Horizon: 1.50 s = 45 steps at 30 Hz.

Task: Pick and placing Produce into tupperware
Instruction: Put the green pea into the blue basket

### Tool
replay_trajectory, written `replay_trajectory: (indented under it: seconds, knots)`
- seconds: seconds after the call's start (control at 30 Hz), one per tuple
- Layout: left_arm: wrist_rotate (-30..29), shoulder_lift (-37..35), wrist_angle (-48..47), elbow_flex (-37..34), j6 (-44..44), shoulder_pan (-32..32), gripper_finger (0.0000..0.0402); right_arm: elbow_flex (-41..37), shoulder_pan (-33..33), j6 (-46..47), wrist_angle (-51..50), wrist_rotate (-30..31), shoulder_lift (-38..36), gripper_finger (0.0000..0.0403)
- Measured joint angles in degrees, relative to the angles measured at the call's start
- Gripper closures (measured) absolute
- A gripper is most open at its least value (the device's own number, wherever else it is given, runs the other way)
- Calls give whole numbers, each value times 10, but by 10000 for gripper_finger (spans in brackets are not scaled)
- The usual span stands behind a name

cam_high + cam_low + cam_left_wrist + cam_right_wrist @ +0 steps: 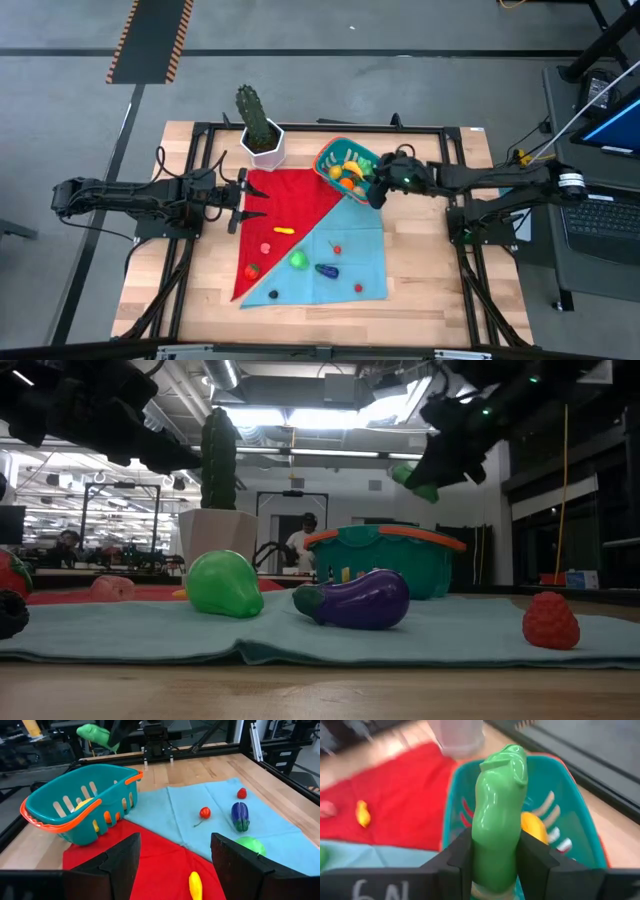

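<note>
The teal tupperware (330,152) with an orange rim stands at the far end of a red and light-blue cloth (350,235), with several produce pieces in it. My right gripper (377,187) hovers at the tub's right rim, shut on a long green vegetable (498,805). More produce lies on the cloth: a yellow piece (284,230), a green pear shape (298,260), a purple eggplant (326,270) and a red berry (358,288). My left gripper (175,870) waits open above the red cloth at the left. My right gripper pinches the green vegetable's lower part (495,857) between its two fingers (536,862). The fingers slant down from the table's right side and lie along the piece. Its free end sticks out past the fingertips over the tub (580,815), lifted clear of everything.
A tall cactus in a white pot (262,140) stands just left of the tub. A black frame (440,130) runs along the table's far and side edges. Bare wood lies to the right of the cloth and along the near edge.
</note>
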Motion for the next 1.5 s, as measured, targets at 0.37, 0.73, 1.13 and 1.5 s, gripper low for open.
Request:
replay_trajectory:
  seconds: [0.37, 0.73, 1.13, 1.5]
  knots:
    - [0, 0, -4, -17, 0, 0, 171, 165, -44, 1, -213, -14, 155, 287]
    - [0, 0, -2, -29, -4, 0, 171, 178, -81, 19, -241, -23, 220, 287]
    - [0, 0, -2, -29, -4, 0, 171, 178, -99, 32, -270, -43, 230, 273]
    - [0, 0, -2, -29, -4, 0, 171, 178, -99, 21, -256, -44, 230, 257]
